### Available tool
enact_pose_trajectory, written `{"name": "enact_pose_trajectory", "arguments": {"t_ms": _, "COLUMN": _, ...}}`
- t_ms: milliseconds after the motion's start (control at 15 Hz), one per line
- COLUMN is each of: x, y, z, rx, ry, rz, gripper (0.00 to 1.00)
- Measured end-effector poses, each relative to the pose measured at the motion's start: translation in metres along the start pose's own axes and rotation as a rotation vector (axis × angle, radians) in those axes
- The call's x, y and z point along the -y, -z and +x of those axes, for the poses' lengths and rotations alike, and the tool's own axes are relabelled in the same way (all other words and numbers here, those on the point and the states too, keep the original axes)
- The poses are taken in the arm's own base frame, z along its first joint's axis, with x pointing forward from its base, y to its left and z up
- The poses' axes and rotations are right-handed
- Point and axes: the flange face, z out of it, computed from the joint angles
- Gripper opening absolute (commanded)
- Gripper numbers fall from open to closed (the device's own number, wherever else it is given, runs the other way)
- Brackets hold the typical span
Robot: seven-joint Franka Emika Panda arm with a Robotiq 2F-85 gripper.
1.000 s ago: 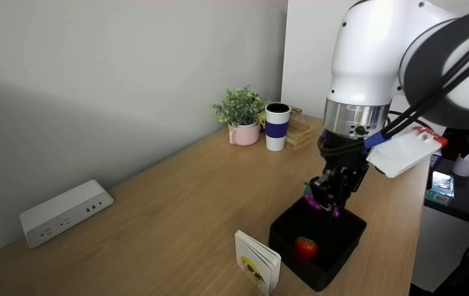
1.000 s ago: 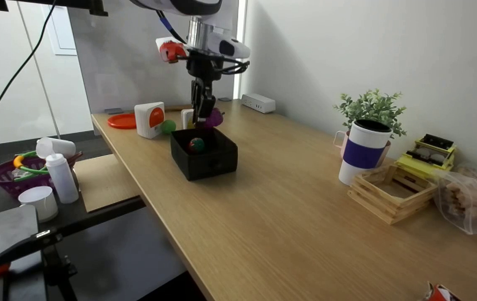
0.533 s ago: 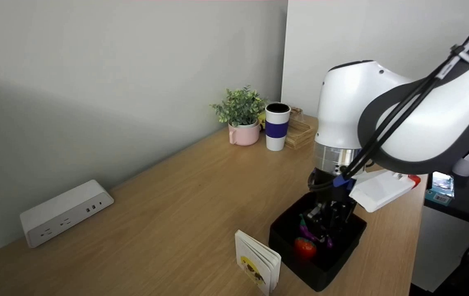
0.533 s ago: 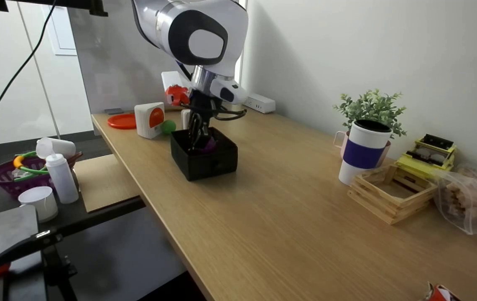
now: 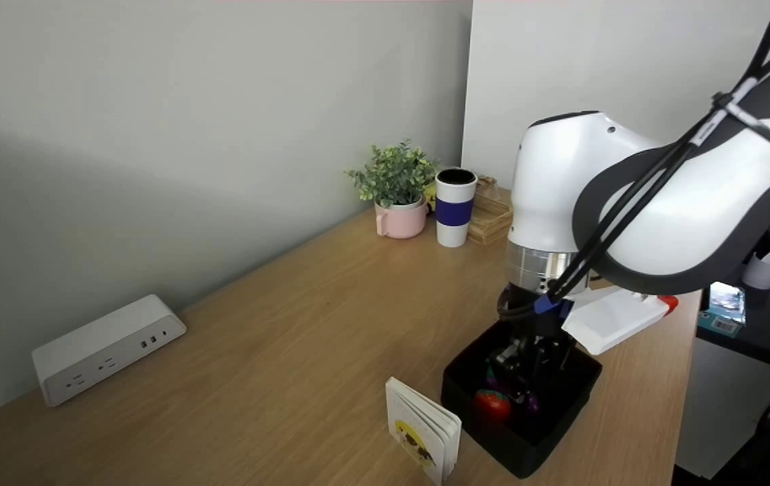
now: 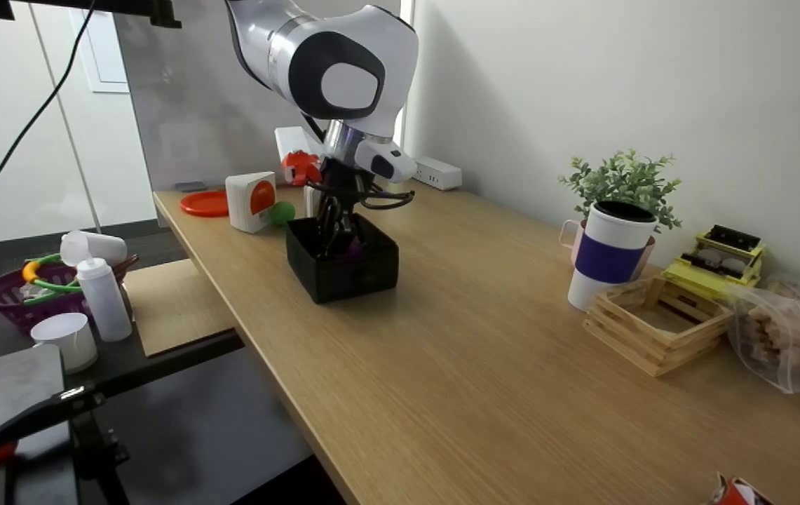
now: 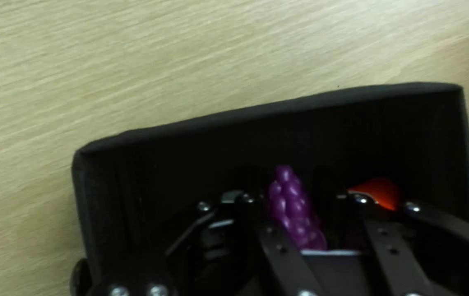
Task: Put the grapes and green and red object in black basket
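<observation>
- Wood-grain table (image 6: pixel 470 379) in an exterior view, upper left to lower right.
- Black basket (image 6: pixel 364 279): left of centre.
- Upper left: red disc (image 6: pixel 203 204), green ball (image 6: pixel 282 212).
- Right: banded tumbler (image 6: pixel 605 263), slatted crate (image 6: pixel 620 335).

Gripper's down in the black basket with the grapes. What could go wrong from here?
1. The grapes lie between the fingers of the gripper; they might snag and ride back up as it lifts.
2. The red and green strawberry lies close to the gripper, so widening the fingers might shove it.
3. With the gripper inside the black basket, a sideways move could catch its wall and push it into the board book.
</observation>
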Motion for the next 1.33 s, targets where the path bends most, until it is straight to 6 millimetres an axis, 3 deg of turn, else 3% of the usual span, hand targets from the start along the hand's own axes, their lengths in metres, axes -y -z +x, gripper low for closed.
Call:
{"name": "enact_pose_trajectory", "arguments": {"t_ms": 200, "x": 0.015, "y": 0.004, "z": -0.005, "rx": -0.014, "ry": 0.033, "rz": -0.006, "gripper": 0.92}}
{"name": "enact_pose_trajectory", "arguments": {"t_ms": 333, "x": 0.038, "y": 0.010, "z": -0.020, "rx": -0.041, "ry": 0.072, "rz": -0.044, "gripper": 1.00}}
{"name": "enact_pose_trajectory", "arguments": {"t_ms": 667, "x": 0.111, "y": 0.039, "z": -0.090, "rx": -0.106, "ry": 0.076, "rz": -0.163, "gripper": 1.00}}
{"name": "enact_pose_trajectory", "arguments": {"t_ms": 867, "x": 0.136, "y": 0.054, "z": -0.123, "rx": -0.125, "ry": 0.024, "rz": -0.219, "gripper": 1.00}}
{"name": "enact_pose_trajectory", "arguments": {"t_ms": 1067, "x": 0.150, "y": 0.058, "z": -0.141, "rx": -0.117, "ry": 0.020, "rz": -0.224, "gripper": 1.00}}
{"name": "enact_pose_trajectory", "arguments": {"t_ms": 1333, "x": 0.151, "y": 0.057, "z": -0.141, "rx": -0.115, "ry": 0.021, "rz": -0.224, "gripper": 1.00}}
